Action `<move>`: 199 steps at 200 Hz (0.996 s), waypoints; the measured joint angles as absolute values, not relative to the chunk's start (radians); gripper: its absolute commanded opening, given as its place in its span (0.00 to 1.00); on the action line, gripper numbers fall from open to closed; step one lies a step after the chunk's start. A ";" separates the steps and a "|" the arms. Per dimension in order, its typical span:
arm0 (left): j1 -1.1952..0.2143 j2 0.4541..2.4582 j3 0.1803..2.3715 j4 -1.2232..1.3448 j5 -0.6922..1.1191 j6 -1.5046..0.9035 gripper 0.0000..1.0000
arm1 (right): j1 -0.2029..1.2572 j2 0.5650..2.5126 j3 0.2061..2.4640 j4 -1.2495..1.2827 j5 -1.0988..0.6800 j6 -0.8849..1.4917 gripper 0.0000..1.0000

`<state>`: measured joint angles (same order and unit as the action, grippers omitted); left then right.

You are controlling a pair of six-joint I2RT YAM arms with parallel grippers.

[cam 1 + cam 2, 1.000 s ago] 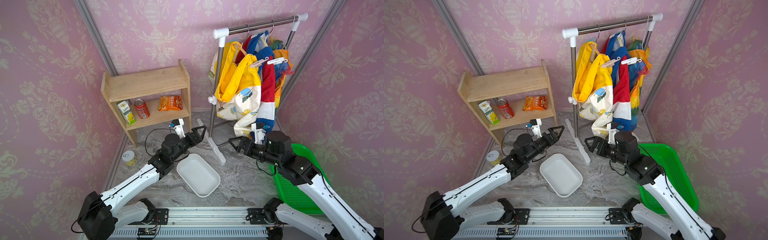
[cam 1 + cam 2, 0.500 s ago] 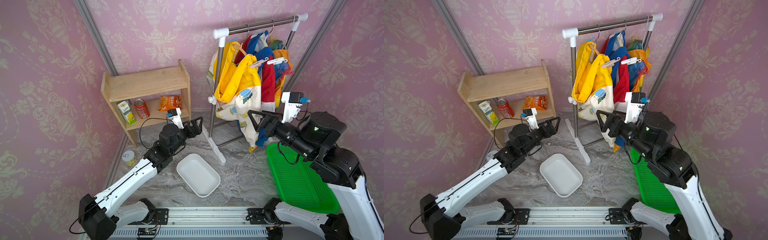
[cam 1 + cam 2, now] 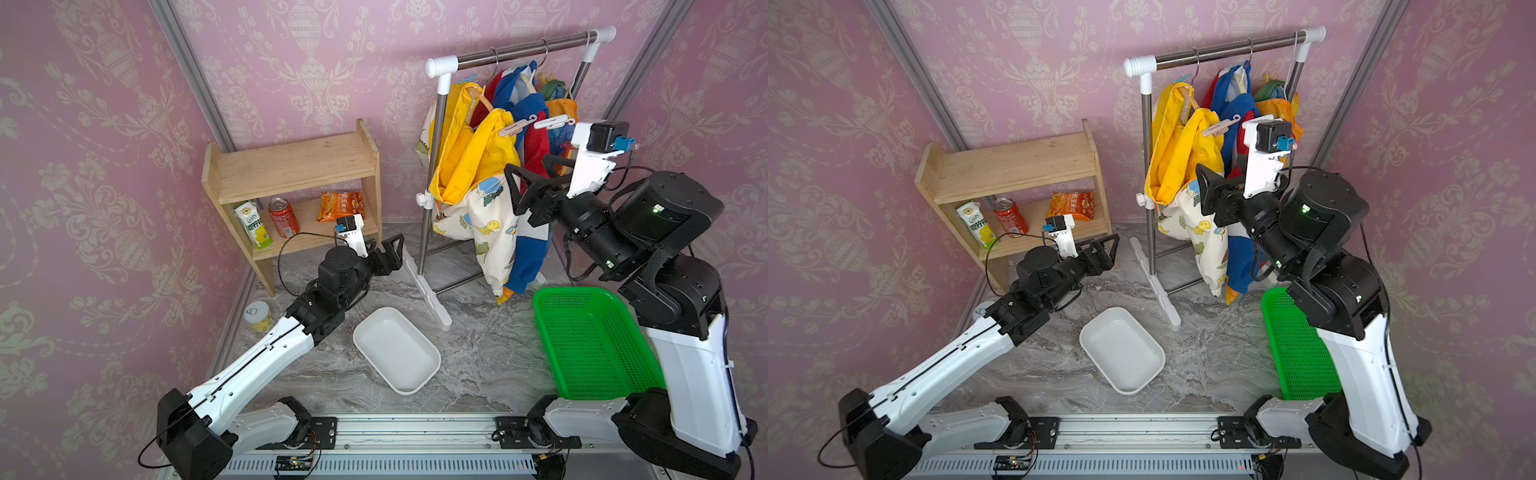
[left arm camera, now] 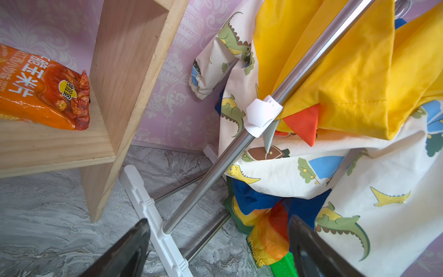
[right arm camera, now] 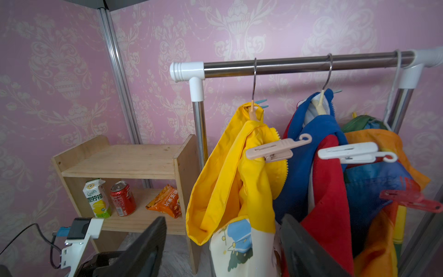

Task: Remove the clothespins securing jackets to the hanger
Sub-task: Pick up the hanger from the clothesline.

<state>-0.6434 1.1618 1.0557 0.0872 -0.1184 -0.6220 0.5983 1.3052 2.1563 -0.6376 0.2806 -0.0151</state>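
Three jackets hang on a rack (image 3: pixel 519 48): yellow dinosaur-print (image 3: pixel 469 153), blue-red-white (image 3: pixel 528 120), rainbow patchwork (image 3: pixel 561 106). In the right wrist view a beige-pink clothespin (image 5: pixel 275 150) clips the yellow one, a white clothespin (image 5: pixel 352 153) the blue-red one, a red clothespin (image 5: pixel 410 199) the patchwork, and a teal one (image 5: pixel 261 103) sits by a hanger (image 5: pixel 253 81). My right gripper (image 3: pixel 530 166) is raised and open in front of the jackets, below the clothespins, holding nothing. My left gripper (image 3: pixel 395 249) is open low by the rack's post (image 4: pixel 215 167), empty.
A wooden shelf (image 3: pixel 291 166) with a carton, a red can and a snack bag (image 3: pixel 340 205) stands left of the rack. On the floor are a white tray (image 3: pixel 397 351), a green basket (image 3: pixel 594 345), a small can (image 3: pixel 258 316) and the rack's white foot (image 3: pixel 428 286).
My right arm has risen to jacket height, uncovering the green basket. My left arm has drawn back slightly toward the shelf. Both pairs of jaws have narrowed a little.
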 measured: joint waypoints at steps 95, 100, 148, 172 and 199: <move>-0.643 1.159 1.056 0.089 -0.119 -0.606 0.89 | 0.397 1.530 2.239 -0.654 0.179 -0.019 0.64; -0.643 1.158 1.056 0.089 -0.119 -0.606 0.89 | 0.395 1.534 2.239 -0.657 0.170 -0.017 0.62; -0.643 1.157 1.054 0.100 -0.120 -0.606 0.89 | 0.373 1.533 2.236 -0.640 0.126 0.007 0.25; -0.643 1.157 1.054 0.104 -0.120 -0.606 0.88 | 0.366 1.542 2.241 -0.634 0.113 0.001 0.00; -0.643 1.158 1.054 0.107 -0.120 -0.606 0.88 | 0.364 1.581 2.304 -0.659 0.120 -0.001 0.00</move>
